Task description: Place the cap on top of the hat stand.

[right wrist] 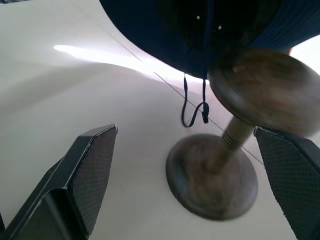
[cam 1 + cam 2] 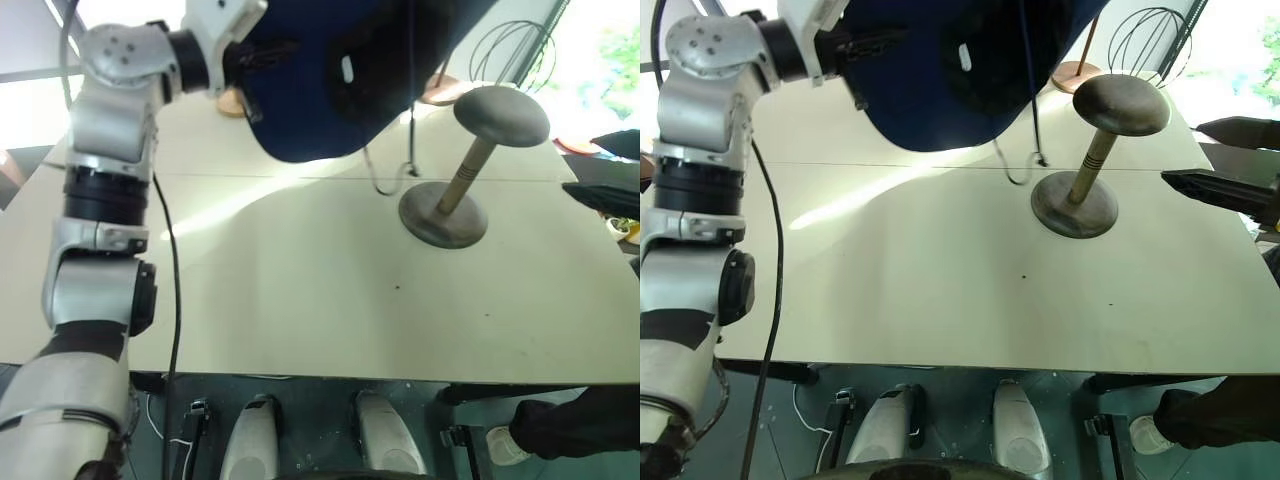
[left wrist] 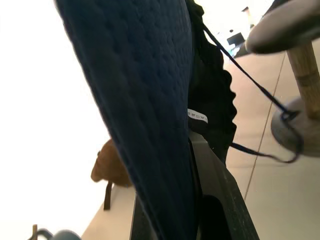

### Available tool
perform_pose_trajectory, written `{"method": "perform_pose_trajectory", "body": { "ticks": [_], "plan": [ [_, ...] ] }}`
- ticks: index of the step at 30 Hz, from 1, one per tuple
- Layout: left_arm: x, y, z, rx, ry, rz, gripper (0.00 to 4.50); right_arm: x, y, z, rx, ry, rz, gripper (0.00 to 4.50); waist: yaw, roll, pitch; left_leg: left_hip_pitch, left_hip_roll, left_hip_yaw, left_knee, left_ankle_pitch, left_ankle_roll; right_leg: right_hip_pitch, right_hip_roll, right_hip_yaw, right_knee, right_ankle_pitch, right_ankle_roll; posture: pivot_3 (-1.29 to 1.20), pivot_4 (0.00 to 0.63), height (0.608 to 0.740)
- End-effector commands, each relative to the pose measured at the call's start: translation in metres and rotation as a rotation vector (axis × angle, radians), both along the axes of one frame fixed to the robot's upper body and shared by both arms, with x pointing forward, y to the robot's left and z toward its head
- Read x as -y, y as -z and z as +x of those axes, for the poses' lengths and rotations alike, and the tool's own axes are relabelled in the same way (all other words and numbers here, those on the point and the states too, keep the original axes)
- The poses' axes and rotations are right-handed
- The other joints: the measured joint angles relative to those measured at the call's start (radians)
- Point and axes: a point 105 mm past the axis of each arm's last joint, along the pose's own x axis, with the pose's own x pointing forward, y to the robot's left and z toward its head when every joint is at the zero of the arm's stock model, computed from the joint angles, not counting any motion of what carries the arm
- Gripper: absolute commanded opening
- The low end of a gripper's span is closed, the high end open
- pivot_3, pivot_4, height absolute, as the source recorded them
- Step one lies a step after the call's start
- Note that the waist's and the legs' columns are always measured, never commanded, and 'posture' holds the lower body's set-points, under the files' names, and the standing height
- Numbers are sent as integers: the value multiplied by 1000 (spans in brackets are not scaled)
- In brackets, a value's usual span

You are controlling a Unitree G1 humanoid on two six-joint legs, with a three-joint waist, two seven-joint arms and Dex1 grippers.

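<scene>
The navy cap point(image 2: 340, 80) hangs in the air over the far middle of the table, its wide brim drooping and its chin cord point(image 2: 388, 178) dangling down to the tabletop. My left gripper point(image 2: 250, 58) is shut on the brim's left edge; in the left wrist view the brim point(image 3: 145, 100) lies across a black finger point(image 3: 222, 200). The hat stand point(image 2: 470, 170), with a grey domed top and a round base point(image 2: 443, 218), stands just right of the cap, and its dome is bare. At the right edge my right gripper point(image 2: 1185, 152) is open and empty, facing the stand point(image 1: 235, 135).
A small brown cap point(image 2: 232, 100) lies on the far side of the table behind my left gripper. A wire-frame stand point(image 2: 515, 50) rises at the back right. A person's dark trouser leg and shoe point(image 2: 560, 425) are beside the table's near right corner.
</scene>
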Motion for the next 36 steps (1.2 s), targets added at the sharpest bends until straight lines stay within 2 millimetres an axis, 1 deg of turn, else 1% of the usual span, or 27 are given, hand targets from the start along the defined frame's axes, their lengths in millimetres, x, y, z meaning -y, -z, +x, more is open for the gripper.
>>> {"method": "perform_pose_trajectory", "body": {
  "ticks": [1,4,6,8,11,13,15,18,22,24,26,31,36],
  "plan": [
    [33,-31,-5,118,58,-18,53,12,-12,-17,63,74,-2,4500,2,0,0,0,0,0,0,0,0,0,0,0,0,0,0,0,150,738],
    [57,-37,-4,157,89,-18,53,14,-9,-27,65,109,4,4500,-1,-1,0,-1,-1,-1,0,0,0,0,0,0,0,-1,1,0,150,738],
    [73,-37,-6,173,126,-6,53,16,-9,-34,73,132,13,4500,-5,0,0,0,-1,-1,-1,0,0,0,0,0,-1,-1,2,0,150,738],
    [85,-35,-9,185,157,5,53,17,-10,-38,77,148,21,4500,-6,0,0,1,-1,-1,-1,0,0,0,0,0,0,-1,2,0,150,738],
    [108,-21,-19,250,230,64,53,23,-9,-47,85,194,28,4500,-3,-1,0,1,-1,-2,-2,0,0,0,1,0,0,-1,2,0,150,738],
    [113,-9,-23,306,254,103,53,26,-8,-52,86,222,34,4500,-1,0,0,0,-1,-2,-2,0,0,0,1,0,-1,-1,2,0,150,738],
    [113,5,-28,383,269,139,53,30,-7,-57,86,245,44,4500,-3,0,0,0,-1,-2,-2,0,0,0,0,0,-1,-1,2,0,150,738],
    [108,26,-34,521,270,199,53,34,-6,-62,85,274,51,4500,-4,0,0,1,-1,-2,-2,0,0,0,0,0,-1,-1,2,0,150,738],
    [86,57,-30,671,207,318,53,41,-4,-68,85,309,70,4500,-3,0,0,1,-1,-3,-2,0,0,0,1,0,0,-1,2,0,150,738],
    [80,76,-30,730,207,385,53,44,-1,-70,75,325,73,4500,-1,0,0,1,-1,-3,-2,0,0,0,1,0,-1,-1,2,0,150,738],
    [78,91,-32,801,217,441,53,49,4,-72,59,347,70,4500,1,-1,0,1,-1,-3,-1,0,0,1,0,0,-1,-1,2,0,150,738],
    [82,115,-35,951,240,507,53,61,19,-82,8,400,65,4500,10,-1,0,0,-1,-3,0,0,0,1,0,0,-1,-1,2,0,150,738],
    [81,151,-30,979,286,623,53,69,22,-86,-8,439,50,4500,11,-1,0,1,-1,-2,-1,0,0,1,0,0,-1,-1,2,0,150,738]
  ]
}}
